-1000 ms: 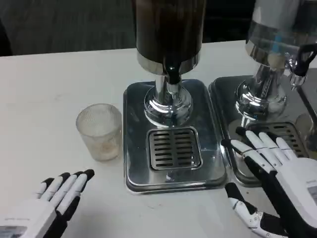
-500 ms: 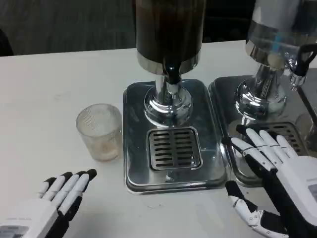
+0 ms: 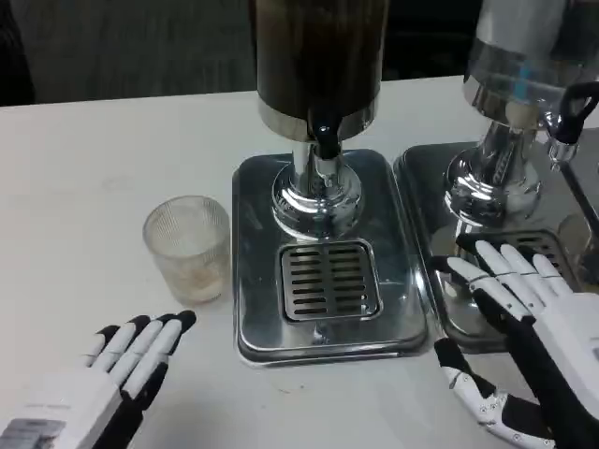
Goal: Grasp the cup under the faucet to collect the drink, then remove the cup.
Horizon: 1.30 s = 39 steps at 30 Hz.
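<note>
A ribbed clear glass cup (image 3: 189, 247) stands upright on the white table, left of the steel drip tray (image 3: 258, 309). The dark drink dispenser (image 3: 318, 65) rises above the tray, its black faucet (image 3: 326, 142) over the slotted grate (image 3: 328, 280). No cup stands on the grate. My left hand (image 3: 112, 374) lies open at the front left, fingers stretched toward the cup, a short gap below it. At the front right my right hand (image 3: 529, 323) is open, fingers spread over the edge of the second tray.
A second dispenser (image 3: 524, 65) with a clear tank stands on its own steel tray (image 3: 421, 173) at the right, close to my right hand. Bare white table (image 3: 84, 178) stretches left of and behind the cup.
My left hand has crept forward and slightly right toward the cup. My right hand has shifted a little to the right. The cup has not moved.
</note>
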Each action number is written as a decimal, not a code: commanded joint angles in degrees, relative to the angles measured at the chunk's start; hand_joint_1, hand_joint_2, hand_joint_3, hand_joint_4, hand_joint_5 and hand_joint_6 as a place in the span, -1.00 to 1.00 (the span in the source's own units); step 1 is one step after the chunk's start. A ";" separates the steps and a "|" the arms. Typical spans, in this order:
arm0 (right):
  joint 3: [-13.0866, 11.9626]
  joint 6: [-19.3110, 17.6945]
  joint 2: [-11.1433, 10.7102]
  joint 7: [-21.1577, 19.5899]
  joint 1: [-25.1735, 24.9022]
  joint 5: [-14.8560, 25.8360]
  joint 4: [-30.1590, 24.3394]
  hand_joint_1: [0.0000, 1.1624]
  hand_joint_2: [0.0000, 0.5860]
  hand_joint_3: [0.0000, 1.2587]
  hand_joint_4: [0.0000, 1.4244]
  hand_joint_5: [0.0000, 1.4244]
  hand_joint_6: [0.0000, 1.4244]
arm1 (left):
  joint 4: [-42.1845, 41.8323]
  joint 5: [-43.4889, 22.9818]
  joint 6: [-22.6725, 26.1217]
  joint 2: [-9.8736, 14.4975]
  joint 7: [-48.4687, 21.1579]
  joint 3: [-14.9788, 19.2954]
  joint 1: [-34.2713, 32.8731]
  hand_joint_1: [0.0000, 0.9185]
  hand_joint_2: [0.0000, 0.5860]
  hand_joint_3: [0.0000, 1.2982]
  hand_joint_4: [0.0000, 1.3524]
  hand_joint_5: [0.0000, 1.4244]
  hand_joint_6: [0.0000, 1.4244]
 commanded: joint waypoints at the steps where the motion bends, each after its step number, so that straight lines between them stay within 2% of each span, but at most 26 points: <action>1: -0.43 -0.77 -0.27 -0.74 -0.09 0.88 0.63 -0.35 0.66 -0.72 -0.92 -0.93 -0.98 | 1.81 -3.85 -2.20 -1.85 3.70 1.18 -0.53 -1.00 -0.73 -1.00 -1.00 -1.00 -1.00; 6: -0.53 -0.78 -0.14 -0.59 0.20 1.13 0.47 -0.35 0.66 -0.72 -0.92 -0.93 -0.98 | 5.77 -8.85 -6.20 -4.47 10.18 3.54 -5.81 -1.00 -0.97 -1.00 -1.00 -1.00 -1.00; 10: -0.50 -0.77 -0.11 -0.56 0.26 1.25 0.29 -0.35 0.66 -0.72 -0.92 -0.93 -0.98 | 9.28 -11.50 -6.74 -5.45 11.48 4.07 -11.61 -1.00 -1.00 -1.00 -1.00 -1.00 -1.00; 16: -0.06 -0.95 0.07 -0.39 0.20 1.38 0.08 -0.36 0.65 -0.71 -0.91 -0.92 -0.98 | 15.71 -13.11 -5.02 -5.92 10.92 3.20 -21.30 -1.00 -1.00 -1.00 -1.00 -1.00 -1.00; 19: 0.17 -0.99 0.16 -0.34 0.10 1.40 0.04 -0.36 0.65 -0.70 -0.91 -0.92 -0.98 | 18.82 -13.38 -4.64 -5.38 10.30 2.68 -24.70 -1.00 -1.00 -1.00 -1.00 -1.00 -1.00; 25: 0.97 -0.96 0.71 -0.61 -0.17 1.26 -0.01 -0.36 0.65 -0.70 -0.88 -0.90 -0.96 | 30.11 -16.96 -5.93 -3.23 6.42 -0.21 -33.91 -1.00 -1.00 -1.00 -1.00 -0.98 -0.94; 30: 1.39 -0.94 1.11 -0.85 -0.07 1.15 -0.05 -0.35 0.68 -0.70 -0.87 -0.89 -0.95 | 39.83 -19.51 -9.00 -1.19 3.13 -2.92 -40.25 -1.00 -1.00 -1.00 -1.00 -0.96 -0.92; 39: 1.46 -1.09 1.84 -1.00 0.58 1.05 -0.69 -0.34 0.68 -0.69 -0.85 -0.88 -0.95 | 53.10 -22.41 -14.58 1.20 -1.64 -6.16 -47.83 -1.00 -1.00 -1.00 -1.00 -0.98 -0.94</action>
